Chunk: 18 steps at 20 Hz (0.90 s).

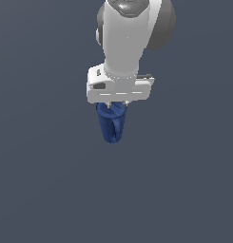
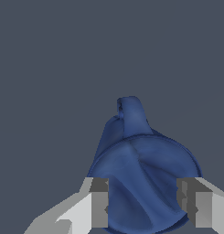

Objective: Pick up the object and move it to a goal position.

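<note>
The object [image 1: 111, 129] is a dark blue tall mug standing straight below the white hand in the exterior view. My gripper [image 1: 112, 110] is open just above its upper end, where the fingertips are in view against the blue body. In the wrist view the object [image 2: 140, 160] fills the space between the two grey fingers, its curved handle [image 2: 130, 112] pointing away from the camera. There my gripper [image 2: 145, 206] is open, its fingers over the top of the round body, not shut on it.
A plain dark grey surface [image 1: 42, 180] lies all around, with no other objects or edges in view. The arm's white wrist and link [image 1: 130, 38] rise above the hand.
</note>
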Each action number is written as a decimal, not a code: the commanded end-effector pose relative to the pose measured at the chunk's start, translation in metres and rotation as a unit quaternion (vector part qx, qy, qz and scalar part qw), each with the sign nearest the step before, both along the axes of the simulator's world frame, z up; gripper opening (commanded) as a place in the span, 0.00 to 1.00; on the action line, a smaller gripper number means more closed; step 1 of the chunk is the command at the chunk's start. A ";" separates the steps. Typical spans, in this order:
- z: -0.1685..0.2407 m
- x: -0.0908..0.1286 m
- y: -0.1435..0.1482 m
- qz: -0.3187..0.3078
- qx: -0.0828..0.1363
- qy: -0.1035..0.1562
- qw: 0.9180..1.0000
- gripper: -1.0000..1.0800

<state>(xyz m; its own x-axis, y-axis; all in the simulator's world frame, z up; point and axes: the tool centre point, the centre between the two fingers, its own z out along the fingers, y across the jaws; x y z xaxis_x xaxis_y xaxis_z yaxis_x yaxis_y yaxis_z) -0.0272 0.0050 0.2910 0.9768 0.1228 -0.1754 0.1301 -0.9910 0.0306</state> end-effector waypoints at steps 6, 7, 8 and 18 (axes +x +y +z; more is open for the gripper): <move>-0.008 0.025 0.002 0.034 -0.005 0.042 0.999 0.62; -0.009 0.028 0.002 0.038 -0.006 0.047 0.998 0.62; -0.011 0.031 0.002 0.042 -0.006 0.053 0.998 0.62; -0.027 0.055 0.004 0.082 -0.010 0.109 0.991 0.62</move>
<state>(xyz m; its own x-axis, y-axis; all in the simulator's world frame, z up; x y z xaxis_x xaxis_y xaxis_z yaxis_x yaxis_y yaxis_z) 0.0246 0.0088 0.2665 0.8925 0.2604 -0.3682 0.2831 -0.9591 0.0079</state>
